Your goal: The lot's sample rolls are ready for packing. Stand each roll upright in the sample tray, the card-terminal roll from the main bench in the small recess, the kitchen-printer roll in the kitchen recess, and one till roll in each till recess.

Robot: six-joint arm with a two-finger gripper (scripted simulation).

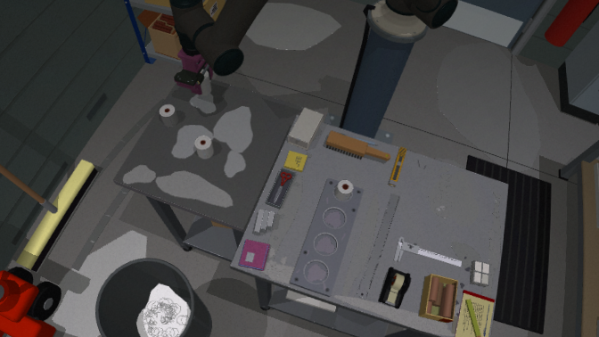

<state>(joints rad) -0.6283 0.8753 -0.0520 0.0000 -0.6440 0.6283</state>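
Note:
The sample tray (326, 236) lies on the main bench. One small roll (345, 187) stands upright in its far recess. The other three recesses hold nothing. On the dark side table to the left, two white rolls stand upright: one (168, 113) near the far left corner and one (203, 145) nearer the middle. My gripper (199, 88) holds a white roll. It hangs over the far edge of the side table, just right of and beyond the far left roll.
The dark bin (147, 301) stands on the floor in front of the side table. On the main bench lie a white box (305, 127), a brush (356, 147), scissors (281, 185), a knife (397, 165), a tape dispenser (395, 287) and a box of cores (439, 297).

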